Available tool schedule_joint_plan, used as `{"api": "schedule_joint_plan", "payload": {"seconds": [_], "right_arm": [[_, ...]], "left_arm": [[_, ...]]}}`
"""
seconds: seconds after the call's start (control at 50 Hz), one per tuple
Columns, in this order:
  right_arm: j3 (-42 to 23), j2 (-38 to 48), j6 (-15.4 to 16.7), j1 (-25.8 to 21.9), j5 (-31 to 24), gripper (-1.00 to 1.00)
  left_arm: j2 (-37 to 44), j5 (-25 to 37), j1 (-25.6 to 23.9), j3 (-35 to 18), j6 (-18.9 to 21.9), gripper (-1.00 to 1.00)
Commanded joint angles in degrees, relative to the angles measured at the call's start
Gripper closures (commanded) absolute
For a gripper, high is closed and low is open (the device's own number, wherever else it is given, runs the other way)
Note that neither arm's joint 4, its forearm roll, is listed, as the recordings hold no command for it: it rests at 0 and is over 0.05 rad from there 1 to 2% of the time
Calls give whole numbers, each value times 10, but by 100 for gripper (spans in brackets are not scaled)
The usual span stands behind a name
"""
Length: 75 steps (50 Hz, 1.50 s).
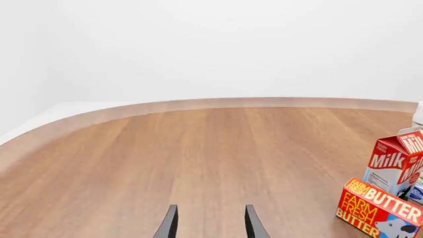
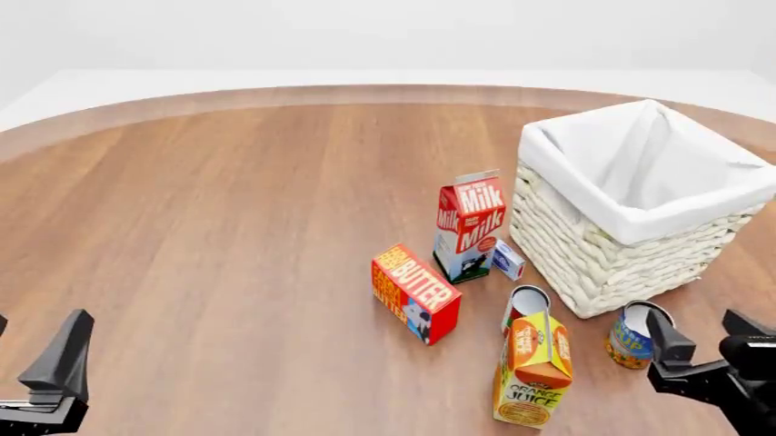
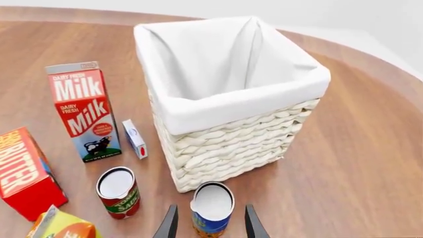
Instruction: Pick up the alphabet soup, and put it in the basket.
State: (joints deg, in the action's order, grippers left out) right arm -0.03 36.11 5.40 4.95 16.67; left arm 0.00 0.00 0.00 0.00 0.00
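The alphabet soup (image 3: 212, 208) stands on the bench (image 2: 243, 227), just near the basket (image 3: 231, 144). The right gripper (image 3: 210, 225) is wide around it. It could bump the basket wall or knock over the red can (image 3: 119, 192) close by.

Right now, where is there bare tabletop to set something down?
The whole left half of the table, left of the butter box, is bare. It is crowded between the milk carton, orange juice carton, alphabet soup and basket.
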Motion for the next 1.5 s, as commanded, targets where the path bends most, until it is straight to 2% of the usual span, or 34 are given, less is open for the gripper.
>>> {"api": "schedule_joint_plan", "payload": {"seconds": [0.02,0.36,0.76,1.3,1.5], "right_arm": [[0,45,-1,4,35,-100],[0,132,-6,3,106,-100],[0,189,-12,4,139,-100],[0,324,-5,4,247,-100],[0,341,2,9,258,-100]], "left_arm": [[0,0,0,0,0,-100],[0,0,0,0,0,-100],[0,0,0,0,0,-100],[0,0,0,0,0,-100],[0,0,0,0,0,-100]]}}
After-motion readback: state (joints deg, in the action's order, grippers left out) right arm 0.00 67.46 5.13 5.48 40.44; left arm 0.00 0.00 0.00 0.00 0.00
